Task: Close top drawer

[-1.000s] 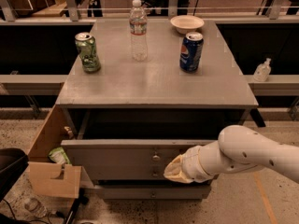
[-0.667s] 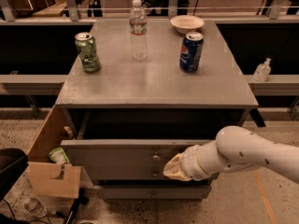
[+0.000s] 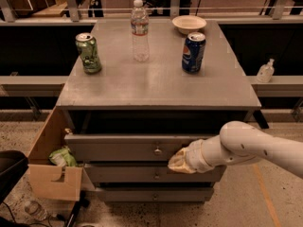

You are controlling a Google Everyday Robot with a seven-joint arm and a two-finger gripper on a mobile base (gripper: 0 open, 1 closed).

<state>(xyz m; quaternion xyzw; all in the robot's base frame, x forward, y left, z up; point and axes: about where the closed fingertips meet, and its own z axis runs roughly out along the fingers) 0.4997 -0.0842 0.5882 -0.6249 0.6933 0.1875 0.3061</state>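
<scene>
1. The grey counter (image 3: 156,86) carries 4 things.
2. A green can (image 3: 88,53) stands left, with a clear water bottle (image 3: 140,30) near the middle.
3. A blue can (image 3: 193,52) stands right, with a white bowl (image 3: 189,24) behind it.
4. The tool (image 3: 174,163) is below the counter's front edge, at the top drawer (image 3: 118,148).

My tool (image 3: 179,161) sits low in front of the cabinet, its tip against the front of the top drawer (image 3: 118,148), just right of the knob (image 3: 157,150) and at the front's lower edge. My arm (image 3: 251,143) reaches in from the right. The drawer stands partly pulled out, with a dark gap between its front and the worktop (image 3: 156,86). Two lower drawers (image 3: 142,173) sit beneath it. On the worktop stand a green can (image 3: 88,53) at the left, a bottle (image 3: 139,31) further back, a blue can (image 3: 193,52) at the right and a bowl (image 3: 189,23) by the far edge. An open box (image 3: 52,181) lies on the floor at the cabinet's left.
</scene>
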